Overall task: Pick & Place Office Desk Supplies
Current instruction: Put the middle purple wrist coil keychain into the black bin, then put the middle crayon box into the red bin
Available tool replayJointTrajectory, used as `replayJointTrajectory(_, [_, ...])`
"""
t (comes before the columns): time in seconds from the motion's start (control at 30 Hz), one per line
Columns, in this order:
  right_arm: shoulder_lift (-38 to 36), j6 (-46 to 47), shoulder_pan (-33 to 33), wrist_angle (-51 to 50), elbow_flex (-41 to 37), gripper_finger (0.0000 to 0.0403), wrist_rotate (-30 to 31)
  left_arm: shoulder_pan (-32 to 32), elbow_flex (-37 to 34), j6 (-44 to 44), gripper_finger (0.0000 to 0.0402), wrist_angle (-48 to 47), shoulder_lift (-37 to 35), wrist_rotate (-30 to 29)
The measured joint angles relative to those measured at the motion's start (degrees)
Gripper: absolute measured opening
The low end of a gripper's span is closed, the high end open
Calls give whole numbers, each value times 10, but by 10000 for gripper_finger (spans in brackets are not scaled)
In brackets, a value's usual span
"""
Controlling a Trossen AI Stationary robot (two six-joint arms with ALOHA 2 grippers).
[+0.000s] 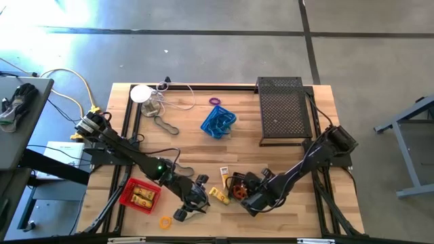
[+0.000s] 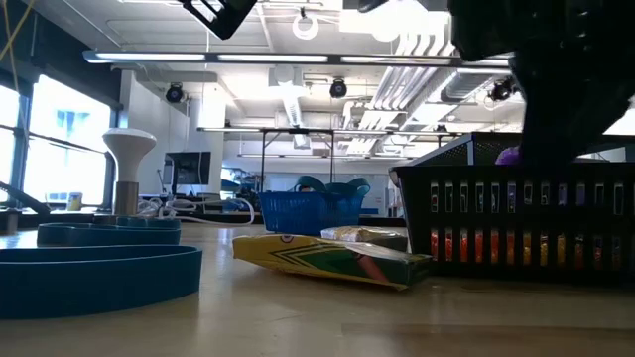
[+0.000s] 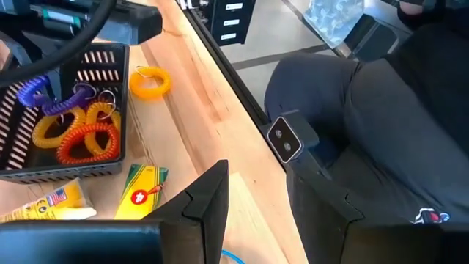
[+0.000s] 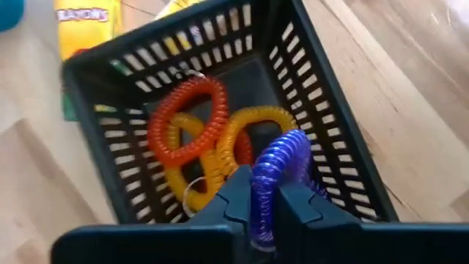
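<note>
The right gripper (image 4: 264, 198) is clamped on a purple coil (image 4: 275, 172), its two fingers pinching the loop between them directly over the black basket (image 4: 333, 147). Beneath the purple coil, inside that basket, lie a red coil (image 4: 187, 121) and yellow coils (image 4: 253, 125), overlapping one another. In the high view the right gripper (image 1: 245, 193) sits at the front centre of the table (image 1: 196, 118), over the black basket (image 1: 239, 186). Just beside the basket on the left lie yellow crayon boxes (image 1: 219, 195), one flat and close to its wall. The left gripper (image 1: 192, 203) is at the table's front edge, left of the boxes; its fingers (image 3: 209, 198) stand apart with nothing between them. A loose yellow coil (image 1: 165, 221) rests on the wood near the left gripper. Farther left stands a red basket (image 1: 140, 195) with yellowish items in it. Towards the table's middle is a blue basket (image 1: 218, 123), with a purple ring (image 1: 215, 102) behind it. A grey band loop (image 1: 165, 125) lies left of the blue basket, near a white disc (image 1: 142, 93) at the back left. A large black mesh tray (image 1: 283, 112) occupies the back right.
</note>
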Motion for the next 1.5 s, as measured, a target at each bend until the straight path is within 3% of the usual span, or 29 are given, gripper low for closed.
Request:
replayJointTrajectory(0.33, [-1,-97,-4,90,-4,149,-2,0,0,-2,134,0,0,0])
replayJointTrajectory(0.43, [-14,-105,-6,89,-4,166,4,0,0,-3,134,0,0,0])
replayJointTrajectory(0.53, [-34,-110,-6,86,-4,164,29,6,0,20,134,-13,0,1])
replayJointTrajectory(0.8, [-76,-137,32,104,-3,145,120,48,-31,197,134,-28,3,6])
replayJointTrajectory(1.13, [-77,-151,56,119,-4,144,144,121,-115,174,134,136,45,67])
replayJointTrajectory(1.37, [-77,-157,56,119,-4,144,144,139,-116,127,134,138,47,70])
replayJointTrajectory(1.5, [-77,-161,55,119,-4,144,145,136,-116,156,134,134,59,69])
